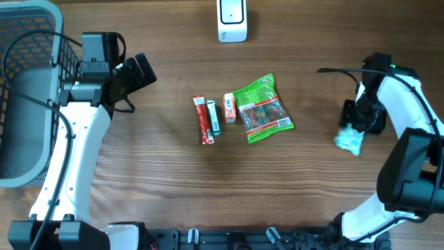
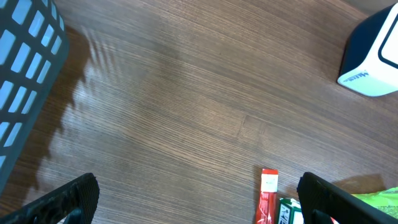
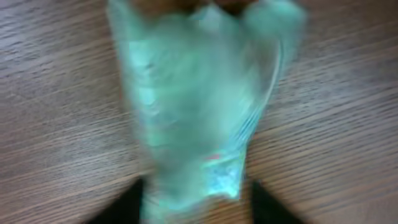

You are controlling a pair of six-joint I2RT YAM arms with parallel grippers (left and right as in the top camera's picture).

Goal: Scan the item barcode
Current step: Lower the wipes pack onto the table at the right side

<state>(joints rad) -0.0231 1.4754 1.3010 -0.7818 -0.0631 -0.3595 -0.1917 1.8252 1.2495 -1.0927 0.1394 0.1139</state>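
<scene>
So, teal packet [image 1: 349,142]: it's lying on the table [image 1: 159,187] at the far right, well apart from the other goods, right under my right arm's tool.
Right gripper [image 1: 354,129]: it's hovering over the packet's upper end, and on the wrist cam its fingers [image 3: 124,205] are showing on either side of the film. That view is smearing badly, so I honestly can't tell whether the jaws are pinching it or just straddling it.
Left gripper [image 2: 199,202]: it's hanging spread wide with nothing in it, up near the basket [image 1: 21,104].
Handling guess: I'm reading this as thin, crinkly plastic film. That probably makes it very light, floppy and a bit slippery, so it's likely going to sag and fold from whichever end I'm holding.
Where to grab: I'm thinking the sealed top edge, pinched flat, so the printed face is hanging free for the scanner [image 1: 232,21] at the top of the table.
Barcode: I'm not spotting it in any view.
Clutter: the green snack bag [image 1: 262,107] and red stick [image 1: 202,119] are sitting mid-table.
</scene>
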